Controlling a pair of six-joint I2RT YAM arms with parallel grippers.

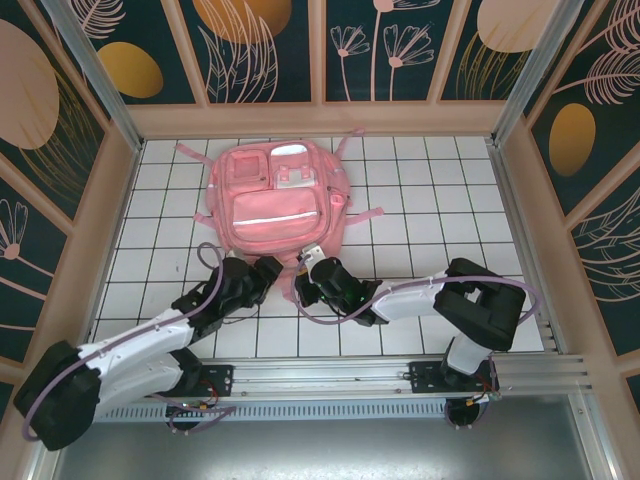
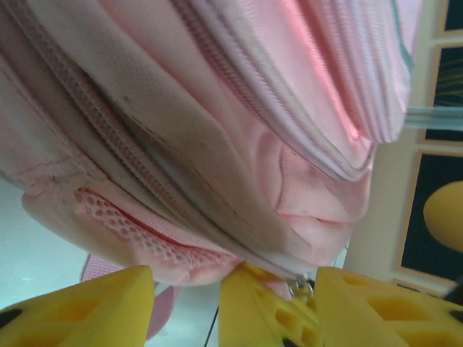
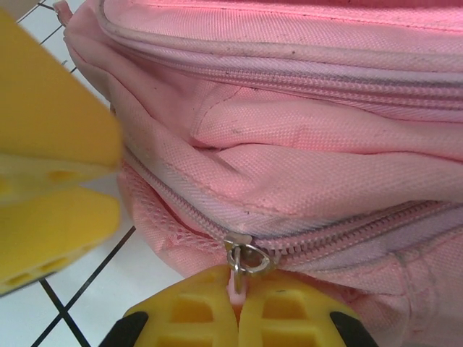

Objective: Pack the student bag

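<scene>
Backpack (image 1: 275,200): lying on the bench (image 1: 450,200).
Right gripper (image 3: 237,289): clenched on the backpack's near-edge zipper pull (image 3: 246,259).
Left gripper (image 1: 270,267): released, empty, just beside that pull.

No text, brand, number or sign can be read. Backpack (image 1: 278,200): pale patch (image 1: 290,151) at its 12 o'clock end, too small to tell if it carries print.
</scene>
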